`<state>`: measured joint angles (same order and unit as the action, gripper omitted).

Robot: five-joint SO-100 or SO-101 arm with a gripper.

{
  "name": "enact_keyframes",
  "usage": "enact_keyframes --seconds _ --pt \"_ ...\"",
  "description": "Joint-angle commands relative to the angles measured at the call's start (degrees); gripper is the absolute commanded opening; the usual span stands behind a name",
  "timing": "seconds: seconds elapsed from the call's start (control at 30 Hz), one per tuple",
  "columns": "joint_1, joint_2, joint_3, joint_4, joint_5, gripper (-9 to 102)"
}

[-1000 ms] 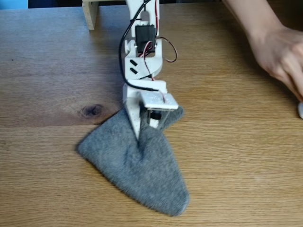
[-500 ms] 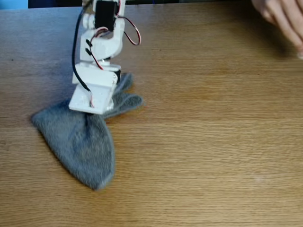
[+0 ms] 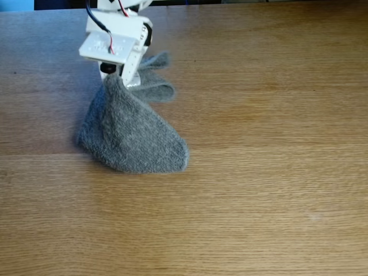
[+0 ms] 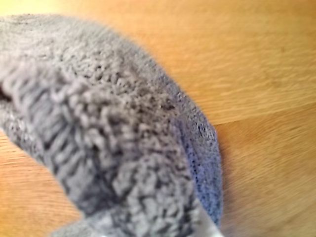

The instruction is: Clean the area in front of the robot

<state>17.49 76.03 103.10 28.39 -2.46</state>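
The robot's white arm [image 3: 112, 41] reaches in from the top left of the fixed view, with red and black wires on it. Its gripper [image 3: 118, 79] is shut on the top fold of a grey terry cloth [image 3: 135, 135]. The cloth hangs from the jaws in a peak and fans out onto the light-brown wooden tabletop [image 3: 264, 172] toward the near right. A loose flap [image 3: 156, 86] lies to the right of the gripper. In the wrist view the cloth [image 4: 123, 148] is bunched up very close and blurred, with bare tabletop [image 4: 256, 74] behind it.
Bare wood stretches to the right of the cloth and along the near side [image 3: 190, 230] in the fixed view. A tiny dark speck [image 3: 14, 73] marks the wood at the far left. The table's far edge [image 3: 259, 2] runs along the top.
The gripper swung left, then drew back toward the far edge, dragging the cloth with it. The cloth now lies more bunched and covers the dark knot. The person's hand has left the view.
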Motion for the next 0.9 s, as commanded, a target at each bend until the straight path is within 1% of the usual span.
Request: enact_keyframes --seconds 0.0,0.23,0.4,0.47,0.53,0.7,0.87 --pt "7.12 9.05 -1.23 1.49 -2.46 0" --pt "20.39 9.49 -1.14 12.13 -5.27 0" --pt "25.49 11.34 -0.97 27.16 -3.6 0" --pt "26.1 12.39 -0.44 30.23 -2.37 0" --pt "26.54 12.66 2.02 28.65 -2.29 0" --pt "29.36 11.25 11.16 18.02 -5.27 0" --pt "30.15 11.6 19.69 12.3 -8.53 0"
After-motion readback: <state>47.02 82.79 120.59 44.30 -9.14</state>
